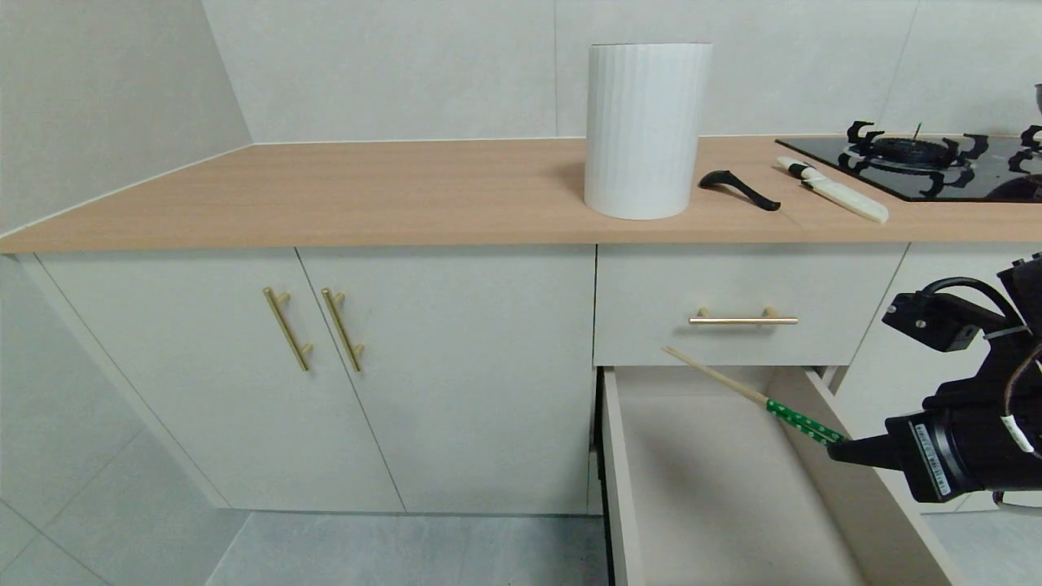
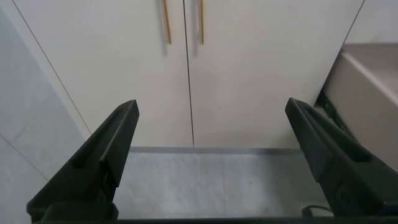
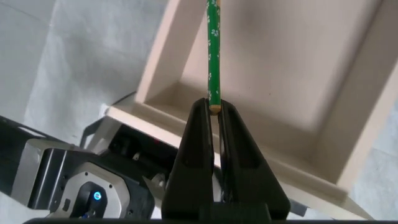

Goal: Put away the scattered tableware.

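Head view: the step in hand looks like stowing. The right gripper (image 1: 838,443) pinches the green-patterned end of a chopstick (image 1: 733,387). The bare wooden tip points away from the fingers, up toward the closed upper drawer's gold handle (image 1: 742,321). The open drawer (image 1: 612,456) lies below and just ahead of the gripper, and most of the stick hangs over its cavity. One stick or a tight pair, can't tell. Next move, as a judgement: lower the stick, level it inside the walls, then let go; the raised tip could catch the upper drawer front. More tableware waits on the countertop (image 1: 366,195), up and well beyond the gripper: a black spoon (image 1: 737,187) and a white-bladed knife (image 1: 834,191), both between the white ribbed canister (image 1: 643,130) and the gas hob (image 1: 912,159). So the task is early to midway.

Left wrist view: the left gripper (image 2: 211,124) is spread wide, nothing between the fingers, touching nothing. Straight ahead of it are closed cabinet doors (image 2: 249,74) with gold handles (image 2: 166,22), and the grey floor (image 2: 205,180) is beneath. The drawer's corner (image 2: 373,68) sits off to the gripper's side.

Right wrist view: the right gripper (image 3: 214,109) is closed down to a narrow slit on the chopstick's (image 3: 214,50) green end, gripping at the very butt. The stick runs straight out from the fingertips over the drawer's bare bottom (image 3: 292,56), near one side wall. The grip is thin, so the stick may pivot or slip.
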Available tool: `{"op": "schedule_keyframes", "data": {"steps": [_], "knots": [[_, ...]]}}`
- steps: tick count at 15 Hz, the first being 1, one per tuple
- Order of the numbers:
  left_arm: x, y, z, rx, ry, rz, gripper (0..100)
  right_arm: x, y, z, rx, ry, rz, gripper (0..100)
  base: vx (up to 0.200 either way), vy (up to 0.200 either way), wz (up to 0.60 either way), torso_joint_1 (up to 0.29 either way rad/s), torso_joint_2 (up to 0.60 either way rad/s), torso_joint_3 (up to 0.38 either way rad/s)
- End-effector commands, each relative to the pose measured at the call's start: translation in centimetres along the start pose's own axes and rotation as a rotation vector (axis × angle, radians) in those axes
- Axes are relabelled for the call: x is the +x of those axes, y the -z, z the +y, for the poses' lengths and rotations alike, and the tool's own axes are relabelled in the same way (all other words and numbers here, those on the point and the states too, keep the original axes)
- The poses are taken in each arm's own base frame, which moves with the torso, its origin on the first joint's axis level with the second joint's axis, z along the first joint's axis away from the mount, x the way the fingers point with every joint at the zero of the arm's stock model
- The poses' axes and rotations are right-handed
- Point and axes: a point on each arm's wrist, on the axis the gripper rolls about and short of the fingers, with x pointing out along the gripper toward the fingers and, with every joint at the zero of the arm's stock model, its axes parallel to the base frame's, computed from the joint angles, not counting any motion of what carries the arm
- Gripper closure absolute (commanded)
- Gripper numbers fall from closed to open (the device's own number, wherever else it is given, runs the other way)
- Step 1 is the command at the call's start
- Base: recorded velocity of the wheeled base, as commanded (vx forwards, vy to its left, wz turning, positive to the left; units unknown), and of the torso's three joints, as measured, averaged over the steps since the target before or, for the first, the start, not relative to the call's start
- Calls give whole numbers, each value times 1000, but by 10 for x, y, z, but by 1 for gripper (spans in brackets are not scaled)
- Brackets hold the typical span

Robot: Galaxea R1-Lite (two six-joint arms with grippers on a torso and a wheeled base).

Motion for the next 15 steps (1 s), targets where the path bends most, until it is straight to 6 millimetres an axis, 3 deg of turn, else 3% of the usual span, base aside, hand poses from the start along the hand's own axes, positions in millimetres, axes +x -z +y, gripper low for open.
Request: {"op": "schedule_keyframes", "data": {"steps": [1,9,14,15], "knots": [[0,0,0,-1,-1,1,0,3,0,0,1,1,8,100,0,0,0,-100,447,354],[0,0,0,-1,-1,1,0,15,-2,-1,-2,-2,-14,100,0,0,0,-18,95,67],[0,0,0,-1,-1,1,0,68,-8,-3,8,39,99,100,0,0,0,0,0,0],[0,0,0,1,-1,1,0,87,-13,-5,26,62,134,100,0,0,0,0,0,0]]}}
